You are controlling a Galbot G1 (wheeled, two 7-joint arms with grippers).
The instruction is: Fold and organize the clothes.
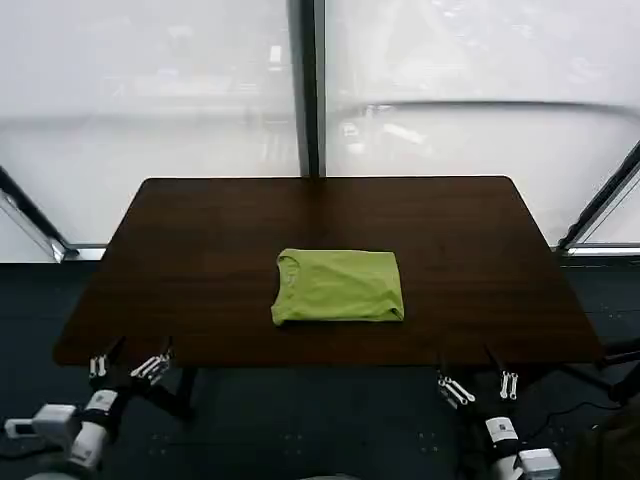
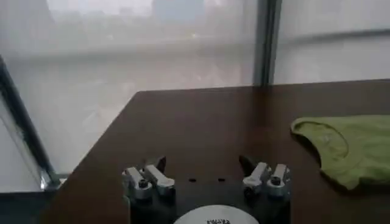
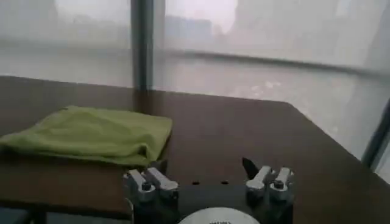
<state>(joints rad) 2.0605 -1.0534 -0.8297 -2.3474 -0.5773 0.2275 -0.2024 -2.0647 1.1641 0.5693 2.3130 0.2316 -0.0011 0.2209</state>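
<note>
The clothes are one lime-green T-shirt (image 1: 338,285), folded into a compact rectangle with its collar toward the left, lying in the middle of the dark wooden table (image 1: 200,260). It also appears in the left wrist view (image 2: 353,146) and the right wrist view (image 3: 91,135). My left gripper (image 1: 128,362) hangs open below the table's front left edge, nothing between its fingers (image 2: 206,165). My right gripper (image 1: 482,382) hangs open below the front right edge, likewise holding nothing (image 3: 204,167). Both are well apart from the shirt.
Bare brown tabletop surrounds the shirt on all sides. Behind the table stand large frosted windows with a dark vertical post (image 1: 310,90). Dark floor lies below the front edge.
</note>
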